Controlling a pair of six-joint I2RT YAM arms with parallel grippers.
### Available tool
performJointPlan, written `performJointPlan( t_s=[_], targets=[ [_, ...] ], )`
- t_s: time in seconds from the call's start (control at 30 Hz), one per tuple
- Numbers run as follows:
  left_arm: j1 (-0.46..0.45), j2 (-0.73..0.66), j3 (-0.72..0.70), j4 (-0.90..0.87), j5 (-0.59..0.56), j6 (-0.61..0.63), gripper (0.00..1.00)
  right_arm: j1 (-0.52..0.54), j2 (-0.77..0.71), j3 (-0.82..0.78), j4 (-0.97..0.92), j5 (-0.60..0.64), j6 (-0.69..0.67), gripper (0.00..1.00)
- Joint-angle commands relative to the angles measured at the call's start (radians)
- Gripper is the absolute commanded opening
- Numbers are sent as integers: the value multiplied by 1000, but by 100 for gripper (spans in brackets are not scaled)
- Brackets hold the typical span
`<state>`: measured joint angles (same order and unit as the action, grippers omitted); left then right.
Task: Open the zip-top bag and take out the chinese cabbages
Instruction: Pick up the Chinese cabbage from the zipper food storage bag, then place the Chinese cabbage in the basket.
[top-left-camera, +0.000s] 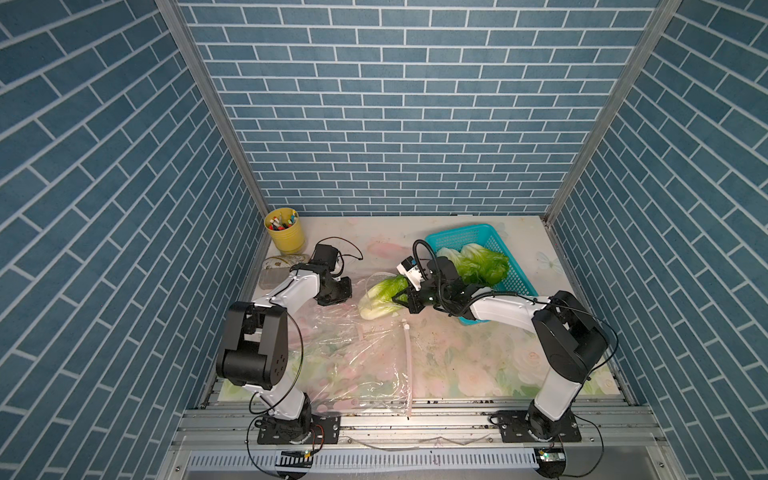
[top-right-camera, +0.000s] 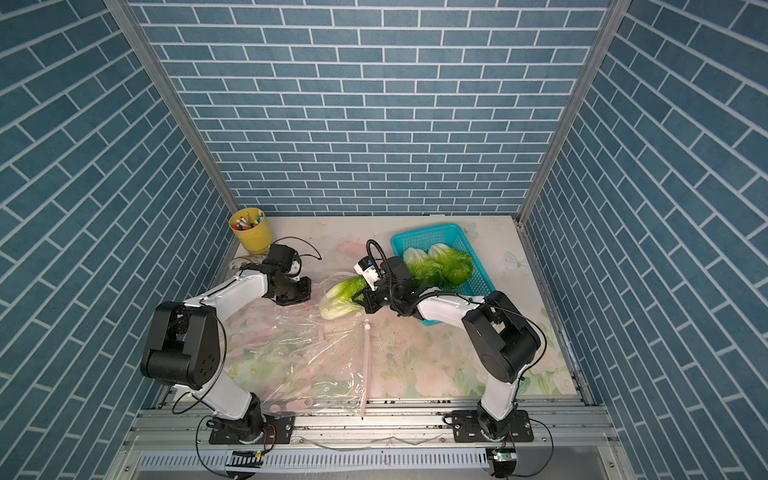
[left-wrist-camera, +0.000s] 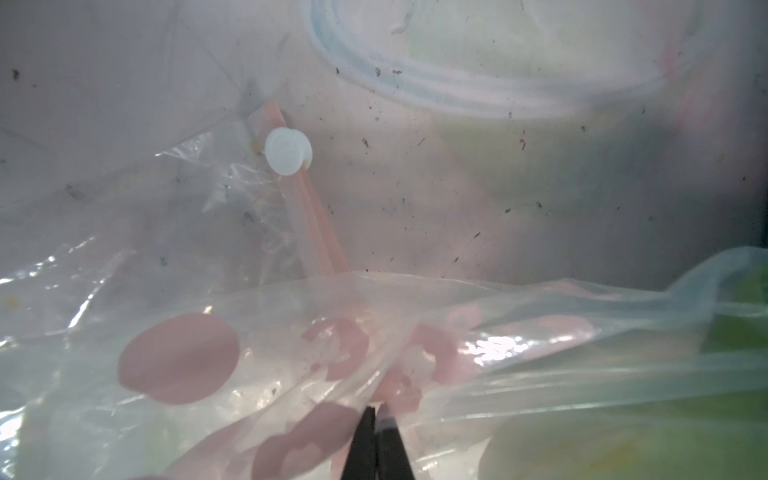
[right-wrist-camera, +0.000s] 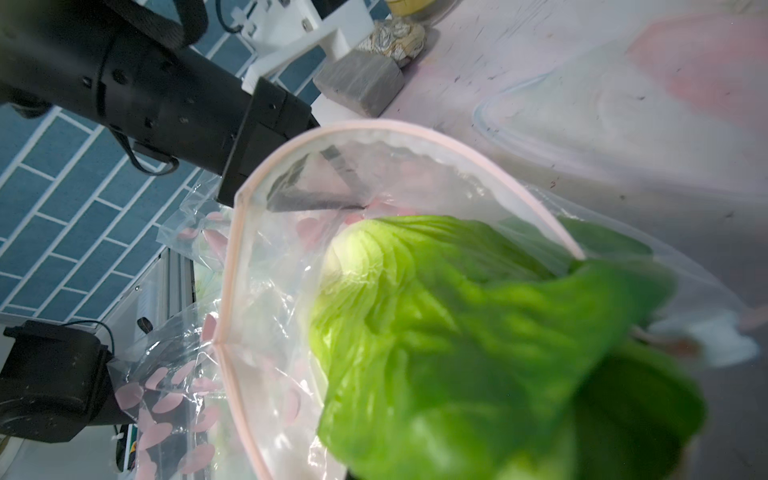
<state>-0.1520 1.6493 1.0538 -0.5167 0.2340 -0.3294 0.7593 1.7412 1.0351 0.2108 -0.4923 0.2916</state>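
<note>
- The cabbage (top-left-camera: 383, 297) lies about mid-table, nearer the far edge. Its white base is inside the mouth of the bag (top-left-camera: 353, 357) and its green leaf end sticks out.
- Its long axis runs from the base at the near-left to the leaves at the far-right. It points roughly at the basket (top-left-camera: 457, 232) in the far right corner of the table (top-left-camera: 478, 353).
- The right tool (top-left-camera: 400, 300) is at the leaf end, on the basket side, with its jaws closed on the green leaves. In the right wrist view the pink zip rim (right-wrist-camera: 228, 266) arches around the head.
- The left tool (left-wrist-camera: 376, 411) is on the opposite side of the cabbage, toward the left edge. It is pinched fully together on a fold of the bag's film.
- The pull should, I judge, follow that axis toward the basket and away from the left tool, which anchors the bag. The right arm is the nearer one to the basket.
- Two more cabbages (top-left-camera: 478, 264) already lie side by side in the basket, so this looks like the last one.
- The grip is on soft leaves rather than the base, so they could tear or slip.
</note>
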Motion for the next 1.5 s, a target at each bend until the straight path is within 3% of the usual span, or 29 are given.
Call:
performJointPlan(
  t_s=[0.0,0.17,0.6,0.83,0.97,1.0,1.1,1.17,1.3,1.47],
  targets=[
    [42,18,-44,-39,-185,-12,0,-49,-113,-1,-12,160,36,0],
    [42,34,-62,-19,-185,-19,0,-76,-180,14,-75,170,52,0],
    [42,77,-93,36,-185,-38,0,-156,-353,122,-312,20,52,0],
    [42,72,-92,53,-167,-37,0,-215,-445,220,-532,105,-84,0],
    [35,59,-81,60,-120,-42,0,-252,-480,215,-487,52,-97,0],
    [30,52,-83,67,-109,-44,6,-252,-481,195,-441,22,-91,0],
    [-2,21,-79,69,-104,-43,42,-252,-446,144,-306,-39,-27,0],
    [-25,-3,-65,39,-135,-33,55,-252,-425,154,-300,-48,-12,0],
    [-32,-52,-43,-18,-185,-13,59,-256,-446,228,-452,18,-115,0],
    [-32,-141,-18,-56,-192,-4,60,-279,-477,413,-827,160,-312,0]
  ],
)
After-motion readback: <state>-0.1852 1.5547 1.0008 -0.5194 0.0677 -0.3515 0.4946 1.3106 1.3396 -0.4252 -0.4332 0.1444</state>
